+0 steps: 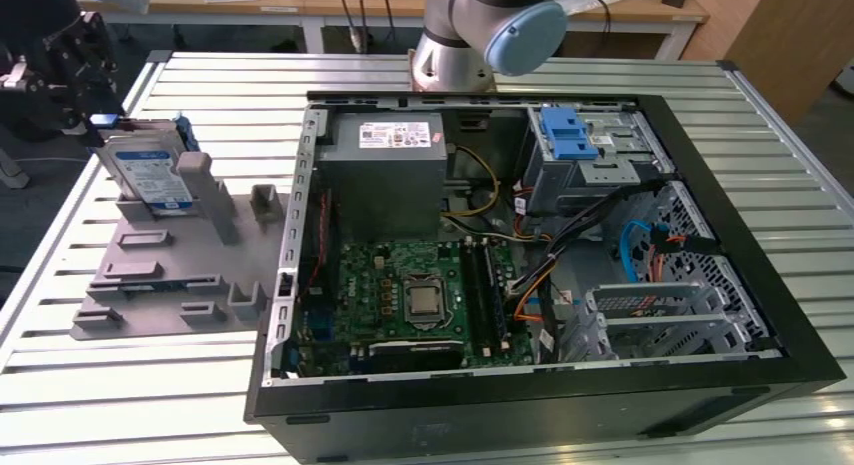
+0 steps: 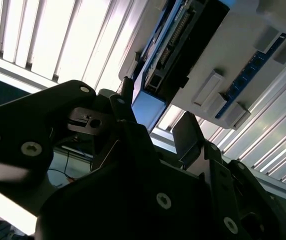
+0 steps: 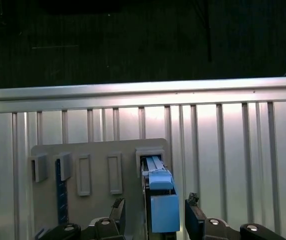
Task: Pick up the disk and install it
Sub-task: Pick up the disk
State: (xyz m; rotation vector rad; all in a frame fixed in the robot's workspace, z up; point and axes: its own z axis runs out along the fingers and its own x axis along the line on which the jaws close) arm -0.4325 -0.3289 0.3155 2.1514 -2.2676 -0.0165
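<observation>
The disk (image 1: 147,175) stands on edge in a slot of the grey holder plate (image 1: 160,275) at the exterior view's left, its blue-and-white label facing out. My gripper (image 1: 96,110) is at the disk's upper end. In the first wrist view the disk's blue carrier end (image 3: 163,210) sits between my two fingertips (image 3: 193,202), with a gap on each side. The second wrist view also has the blue end (image 2: 148,105) between the fingers (image 2: 188,130). The gripper (image 3: 155,202) is open around the disk.
An open black computer case (image 1: 747,285) lies at the exterior view's right, with a motherboard (image 1: 414,295), a grey power supply box (image 1: 387,155) and a drive cage with a blue latch (image 1: 571,137). The arm's base (image 1: 454,55) stands behind it. All rests on a slatted metal table (image 1: 134,385).
</observation>
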